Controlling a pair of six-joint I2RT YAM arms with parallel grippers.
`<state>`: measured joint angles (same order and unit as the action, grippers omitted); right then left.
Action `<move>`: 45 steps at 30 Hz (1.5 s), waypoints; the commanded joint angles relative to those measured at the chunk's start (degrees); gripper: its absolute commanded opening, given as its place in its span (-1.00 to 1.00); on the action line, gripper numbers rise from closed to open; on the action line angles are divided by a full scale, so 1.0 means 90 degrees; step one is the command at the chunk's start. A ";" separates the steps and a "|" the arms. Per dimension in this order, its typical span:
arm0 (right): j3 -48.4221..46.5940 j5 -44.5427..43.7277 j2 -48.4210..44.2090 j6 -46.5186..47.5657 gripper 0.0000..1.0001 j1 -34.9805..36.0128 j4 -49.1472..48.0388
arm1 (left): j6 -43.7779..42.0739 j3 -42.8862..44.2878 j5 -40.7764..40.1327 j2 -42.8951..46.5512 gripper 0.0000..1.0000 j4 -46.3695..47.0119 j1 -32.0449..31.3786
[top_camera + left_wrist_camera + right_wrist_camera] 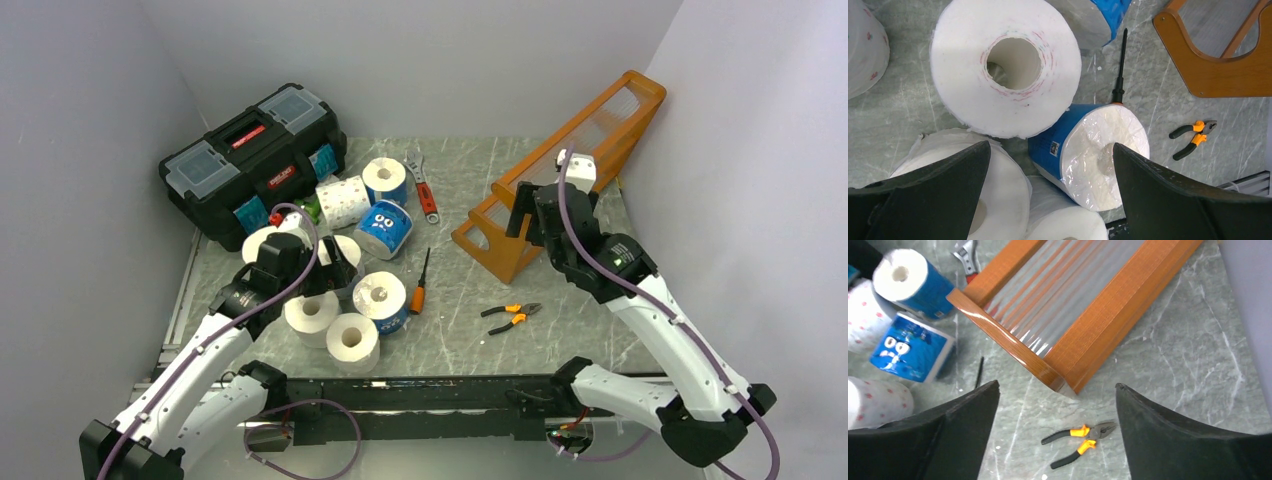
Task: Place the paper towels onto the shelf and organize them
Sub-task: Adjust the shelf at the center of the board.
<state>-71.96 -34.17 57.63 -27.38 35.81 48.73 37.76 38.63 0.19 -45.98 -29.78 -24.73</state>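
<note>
The shelf (pixel 560 185), an orange-brown slatted rack, lies tipped at the right with its far end up against the wall. My right gripper (pixel 527 215) hovers over its near end, open and holding nothing (pixel 1057 386); the shelf's corner (pixel 1068 375) shows just beyond the fingertips. Paper towels cluster at the left: white rolls (pixel 312 315) (pixel 352 342) and blue-wrapped ones (pixel 383 295) (pixel 385 228). My left gripper (pixel 335 268) hangs open above that cluster (pixel 1050 146). Below it lie a blue-wrapped roll (pixel 1093 160) and a white roll (pixel 1005 65), neither one gripped.
A black toolbox (pixel 250 160) stands at the back left. A red-handled wrench (pixel 425 192), an orange-handled screwdriver (pixel 420 285) and orange-black pliers (pixel 512 316) (pixel 1078 437) lie on the grey table between rolls and shelf. White walls enclose three sides.
</note>
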 commanded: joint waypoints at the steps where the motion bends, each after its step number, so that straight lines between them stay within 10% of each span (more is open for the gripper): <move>1: -0.0464 -0.0274 -0.0199 -0.0339 0.87 -0.0016 0.0185 | 0.0080 0.0053 0.0084 0.0060 0.98 0.0202 -0.0015; 7: -0.0540 -0.0809 -0.0297 -0.0933 0.99 -0.0278 -0.0222 | 0.0101 0.0058 0.0146 0.0051 0.98 0.0217 -0.0013; 16: -0.0899 0.1476 0.0444 -0.1610 1.00 -0.2472 -0.0846 | 0.0095 0.0112 0.0214 0.0130 0.98 0.0220 -0.0013; 45: -0.0181 0.3230 0.1296 -0.1849 0.86 -0.3204 -0.2535 | 0.0094 -0.0018 0.0306 0.0289 0.98 0.0305 -0.0015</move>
<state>-76.51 -11.07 71.61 -43.13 7.97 33.89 38.37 38.63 2.28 -44.38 -29.32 -24.73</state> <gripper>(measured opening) 0.947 0.990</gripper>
